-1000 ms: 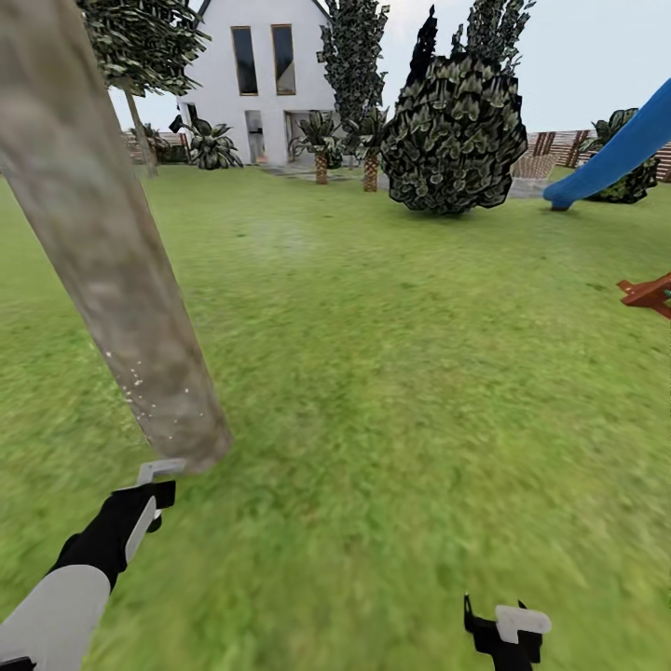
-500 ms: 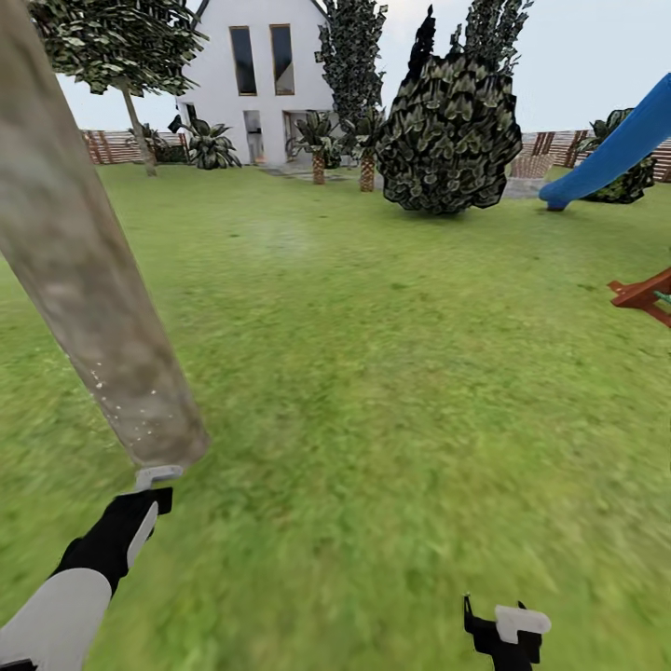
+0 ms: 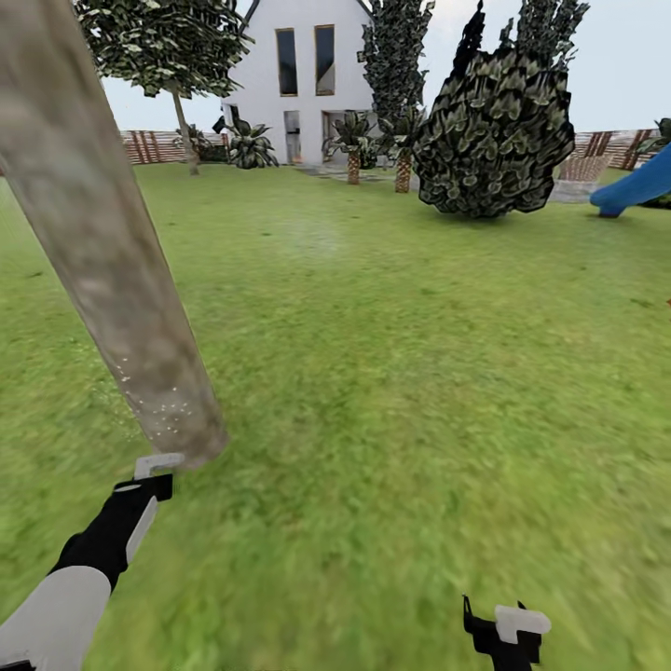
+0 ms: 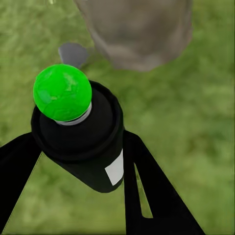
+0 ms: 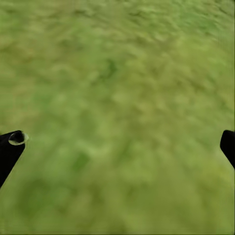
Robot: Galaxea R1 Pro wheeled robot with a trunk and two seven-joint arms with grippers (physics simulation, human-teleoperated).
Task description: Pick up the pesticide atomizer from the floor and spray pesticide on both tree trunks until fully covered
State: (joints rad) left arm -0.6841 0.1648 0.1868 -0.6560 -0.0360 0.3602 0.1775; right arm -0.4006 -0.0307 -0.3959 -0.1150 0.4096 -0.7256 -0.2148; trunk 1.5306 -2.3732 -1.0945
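Close: atomizer (image 4: 81,134) facing trunk (image 3: 112,270)

Far ahead of the grippers stand a white house (image 3: 303,75), a round dark bush (image 3: 494,135), small palms (image 3: 353,140) and a blue slide (image 3: 638,184).

left gripper (image 3: 154,471): extended forward, clamped | right gripper (image 3: 508,626): low, seemingly spread apart

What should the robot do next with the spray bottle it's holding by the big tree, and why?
Probably tilt the left hand upward and keep spraying. It grips the atomizer close to the base of the tree trunk, and the whitish specks dot just the low part of the trunk. Higher up the bark looks bare, so the mist likely needs to climb.
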